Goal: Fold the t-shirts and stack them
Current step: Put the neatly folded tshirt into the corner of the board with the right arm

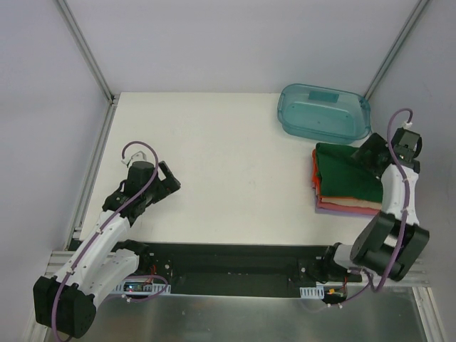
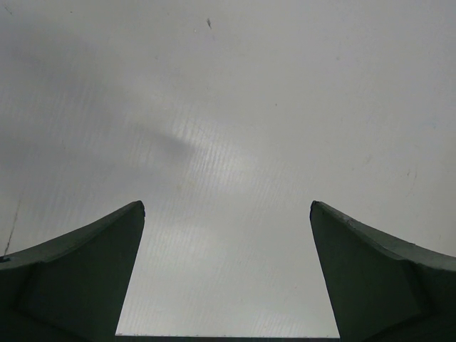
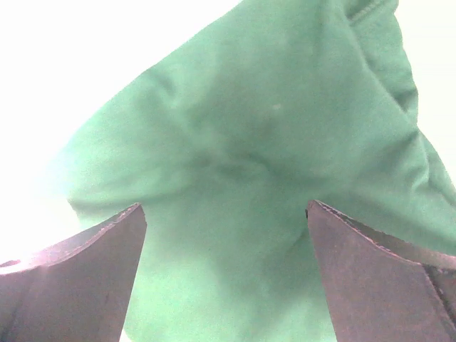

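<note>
Top external view is showing the t-shirts lying as one stack (image 1: 342, 187) at the right side of the surface (image 1: 228, 157), just near of the teal tub (image 1: 324, 112) and apart from it. The dark green t-shirt (image 1: 343, 169) is sitting on top, with an orange layer (image 1: 314, 178), a beige layer (image 1: 340, 203) and a pink layer (image 1: 349, 211) peeking out beneath it. That is making four shirts by my count, one of each colour, plus one tub and two arms. The right gripper (image 1: 363, 160) is hanging over the right part of the green shirt with its jaws spread wide and nothing between them. Its wrist view is showing only rumpled green cloth (image 3: 271, 142) under the open fingers (image 3: 370, 271); whether they are touching it I cannot tell. The left gripper (image 1: 169, 179) is sitting well apart at the left, likewise wide open and empty, over bare surface (image 2: 228, 107). The stack is looking finished or nearly so, and the danger is lying in the right arm being so close. If the jaws are closing on a pinch of green, lifting could be pulling the top fold open or dragging lower layers askew. A careless retreat could be brushing the stack towards the right edge.
</note>
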`<move>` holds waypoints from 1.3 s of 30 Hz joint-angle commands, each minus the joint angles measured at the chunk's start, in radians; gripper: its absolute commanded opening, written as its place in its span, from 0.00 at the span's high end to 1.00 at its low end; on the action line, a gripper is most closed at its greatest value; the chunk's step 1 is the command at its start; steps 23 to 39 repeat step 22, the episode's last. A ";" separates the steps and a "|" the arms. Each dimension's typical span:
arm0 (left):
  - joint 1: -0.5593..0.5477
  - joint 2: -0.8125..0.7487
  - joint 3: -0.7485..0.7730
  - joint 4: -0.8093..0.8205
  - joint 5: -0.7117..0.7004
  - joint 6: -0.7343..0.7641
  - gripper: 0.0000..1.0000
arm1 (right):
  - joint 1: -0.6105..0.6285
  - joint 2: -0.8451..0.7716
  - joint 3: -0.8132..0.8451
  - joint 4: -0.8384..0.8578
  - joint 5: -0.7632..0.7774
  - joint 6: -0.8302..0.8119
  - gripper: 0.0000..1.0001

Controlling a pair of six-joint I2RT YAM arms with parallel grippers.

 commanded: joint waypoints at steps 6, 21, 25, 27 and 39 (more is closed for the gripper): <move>0.013 -0.104 0.075 -0.091 0.026 0.004 0.01 | 0.022 -0.602 -0.189 -0.019 -0.385 -0.010 0.04; 0.013 -0.405 0.118 -0.252 -0.076 -0.039 0.01 | 0.022 -1.137 -0.436 0.055 -0.309 0.027 0.04; 0.013 -0.410 0.120 -0.261 -0.077 -0.047 0.01 | 0.022 -1.147 -0.439 0.056 -0.290 0.039 0.04; 0.013 -0.410 0.120 -0.261 -0.077 -0.047 0.01 | 0.022 -1.147 -0.439 0.056 -0.290 0.039 0.04; 0.013 -0.410 0.120 -0.261 -0.077 -0.047 0.01 | 0.022 -1.147 -0.439 0.056 -0.290 0.039 0.04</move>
